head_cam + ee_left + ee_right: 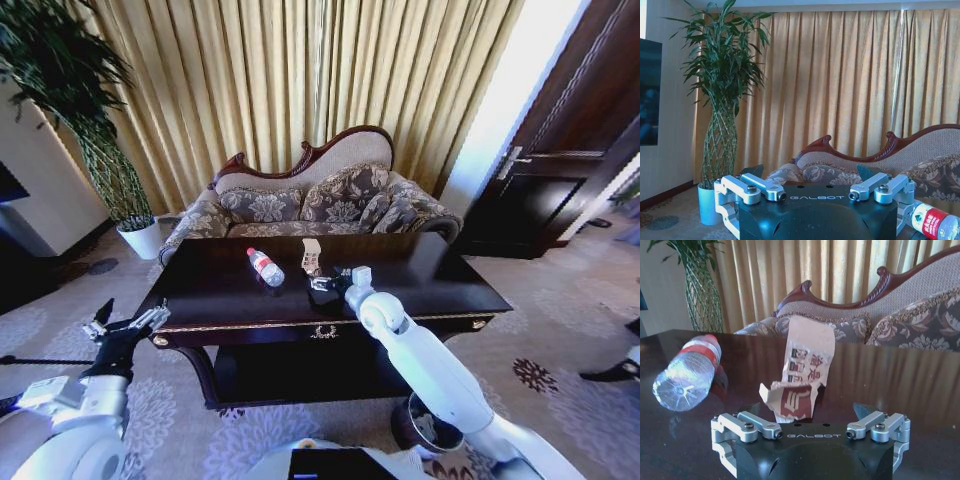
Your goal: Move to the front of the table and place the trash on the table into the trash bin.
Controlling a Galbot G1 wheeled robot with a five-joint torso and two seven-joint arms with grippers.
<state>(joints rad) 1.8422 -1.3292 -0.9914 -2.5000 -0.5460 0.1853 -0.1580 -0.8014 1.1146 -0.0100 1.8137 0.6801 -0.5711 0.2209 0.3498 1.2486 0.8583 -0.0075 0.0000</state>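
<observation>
The dark glossy table (430,272) stands right in front of me. On it lie a clear plastic bottle (265,266) with a red-and-white label, on its side, and a crumpled tan wrapper (311,257) to its right. My right gripper (322,285) is low over the tabletop just in front of the wrapper. In the right wrist view the right gripper (808,410) is open, the wrapper (807,365) stands just ahead between its fingers, and the bottle (687,372) lies off to one side. My left gripper (128,318) hangs open off the table's left end. The trash bin (428,425) sits on the floor under my right arm.
A patterned sofa (310,195) stands close behind the table, with gold curtains behind it. A tall plant in a white pot (142,238) is at the back left. A dark wooden door (560,170) is at the right. Patterned carpet lies open on both sides.
</observation>
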